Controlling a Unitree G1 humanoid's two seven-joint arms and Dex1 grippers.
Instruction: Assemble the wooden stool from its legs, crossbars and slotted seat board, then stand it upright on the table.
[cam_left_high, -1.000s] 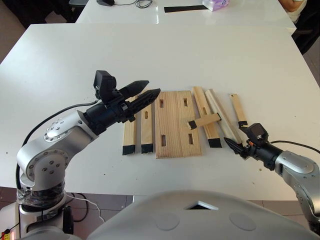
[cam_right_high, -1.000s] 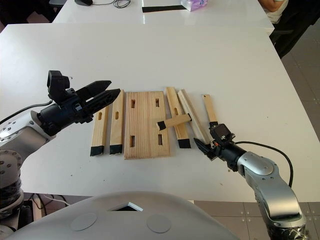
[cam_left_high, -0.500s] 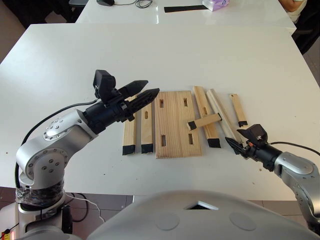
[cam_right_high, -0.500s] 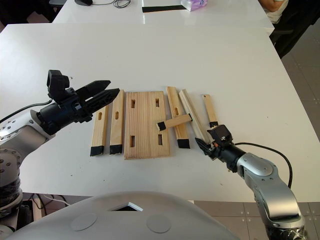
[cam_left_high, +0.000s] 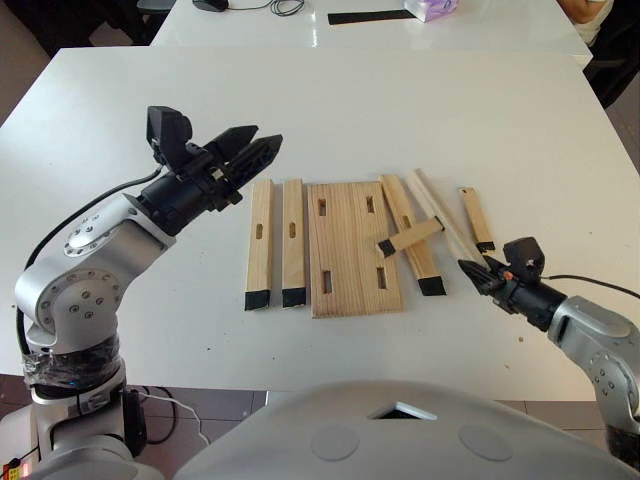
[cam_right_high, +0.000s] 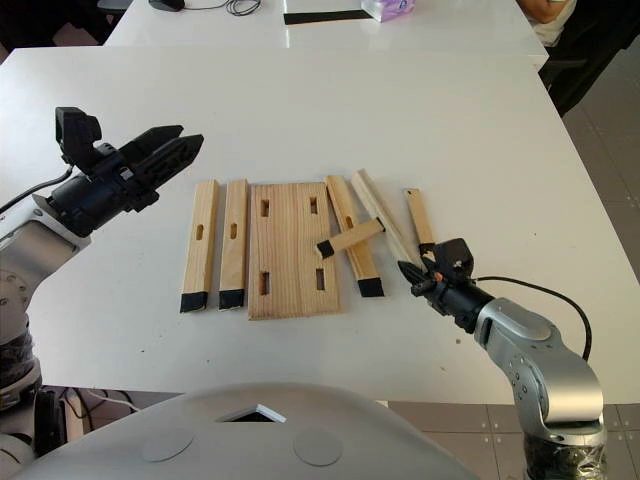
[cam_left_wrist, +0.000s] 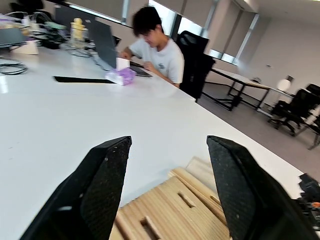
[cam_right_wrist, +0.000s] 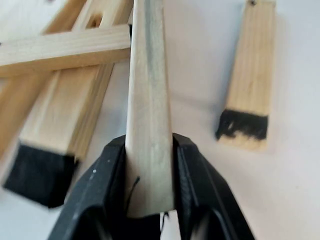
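Observation:
The slotted seat board lies flat mid-table. Left of it, two slotted legs lie side by side, black ends toward me. Right of it are another leg, a short crossbar lying across that leg, and a short black-tipped piece. My right gripper is shut on the near end of a pale stick, which slants away over the table. My left gripper hangs open above the table, beyond and left of the two legs, holding nothing.
The far half and left side of the white table are bare. Behind it stands a second table with a black strip and a purple pack. The near table edge runs just below the wooden parts.
My left gripper drew back to the left and away from the board. My right gripper closed on the pale stick; the short crossbar tilted with it.

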